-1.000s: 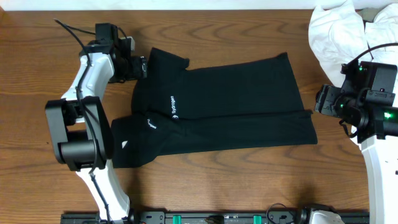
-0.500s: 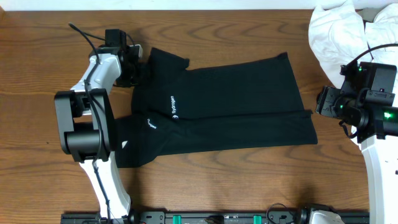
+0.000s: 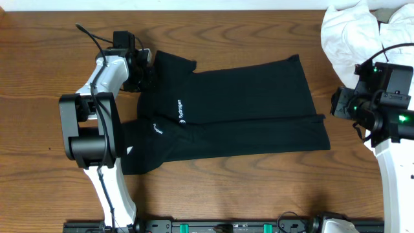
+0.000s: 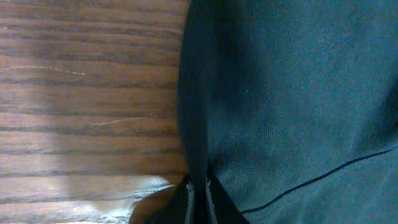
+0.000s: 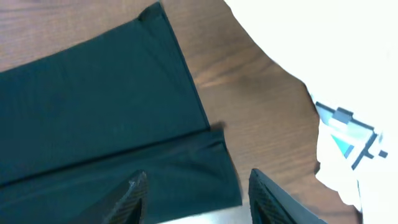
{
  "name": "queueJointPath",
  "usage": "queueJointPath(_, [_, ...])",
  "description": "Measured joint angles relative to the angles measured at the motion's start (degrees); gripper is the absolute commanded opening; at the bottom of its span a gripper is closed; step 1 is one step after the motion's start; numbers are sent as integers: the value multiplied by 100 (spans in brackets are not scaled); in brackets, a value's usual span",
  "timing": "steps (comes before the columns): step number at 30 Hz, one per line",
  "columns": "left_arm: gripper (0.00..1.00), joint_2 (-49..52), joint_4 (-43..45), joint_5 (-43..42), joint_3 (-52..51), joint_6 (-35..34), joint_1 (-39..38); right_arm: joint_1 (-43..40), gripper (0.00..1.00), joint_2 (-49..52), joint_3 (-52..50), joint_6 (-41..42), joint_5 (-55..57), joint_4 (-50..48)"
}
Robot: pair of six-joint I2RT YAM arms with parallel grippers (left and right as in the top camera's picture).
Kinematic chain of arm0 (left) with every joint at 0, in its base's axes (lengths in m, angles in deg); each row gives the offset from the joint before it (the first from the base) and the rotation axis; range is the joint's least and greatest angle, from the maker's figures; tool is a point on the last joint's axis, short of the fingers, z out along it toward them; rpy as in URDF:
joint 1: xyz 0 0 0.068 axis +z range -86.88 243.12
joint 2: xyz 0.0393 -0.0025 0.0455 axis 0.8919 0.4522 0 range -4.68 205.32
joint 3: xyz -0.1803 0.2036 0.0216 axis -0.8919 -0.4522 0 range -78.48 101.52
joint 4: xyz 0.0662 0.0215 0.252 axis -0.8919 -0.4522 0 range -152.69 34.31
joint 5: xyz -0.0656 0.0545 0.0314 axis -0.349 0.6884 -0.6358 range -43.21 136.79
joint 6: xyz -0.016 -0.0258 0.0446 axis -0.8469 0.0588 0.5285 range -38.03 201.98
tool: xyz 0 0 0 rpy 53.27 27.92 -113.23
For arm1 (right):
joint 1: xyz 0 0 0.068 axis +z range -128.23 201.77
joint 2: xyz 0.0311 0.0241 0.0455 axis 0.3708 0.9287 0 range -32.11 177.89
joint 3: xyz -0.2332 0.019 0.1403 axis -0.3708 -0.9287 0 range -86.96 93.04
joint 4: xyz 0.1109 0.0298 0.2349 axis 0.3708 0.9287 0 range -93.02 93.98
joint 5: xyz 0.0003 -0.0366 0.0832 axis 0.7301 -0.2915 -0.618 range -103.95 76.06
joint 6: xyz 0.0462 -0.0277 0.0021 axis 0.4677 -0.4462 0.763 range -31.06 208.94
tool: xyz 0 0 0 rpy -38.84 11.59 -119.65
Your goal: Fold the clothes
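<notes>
A black shirt lies flat on the wooden table, folded lengthwise, with small white lettering near its left end. My left gripper sits at the shirt's upper left edge. In the left wrist view its jaws are pinched shut on a fold of the black fabric. My right gripper hovers at the shirt's right hem. In the right wrist view its fingers stand apart above the hem corner, with nothing between them.
A heap of white clothes lies at the back right corner, close behind my right arm, and shows in the right wrist view. Bare wood lies left of the shirt.
My left gripper slid right onto the shirt's upper left edge and closed on the fabric. The right gripper's jaws narrowed a little; that arm barely moved.
</notes>
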Motion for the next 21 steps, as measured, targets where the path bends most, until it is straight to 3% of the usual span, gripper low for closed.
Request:
queueJointPath(7, [8, -358, -144, -2, 0, -125, 0, 0, 59, 669, 0, -188, -284, -1329])
queueJointPath(9, [8, -540, -184, -33, 0, -203, 0, 0, 66, 1008, 4, -326, -485, -1912])
queueJointPath(14, [8, -758, -208, -321, 2, -256, 0, 2, 78, 2057, 4, -584, -839, -3359])
queueJointPath(21, [8, -758, -223, -505, 2, -260, 0, 20, 82, 3807, 9, -872, -1451, -5069])
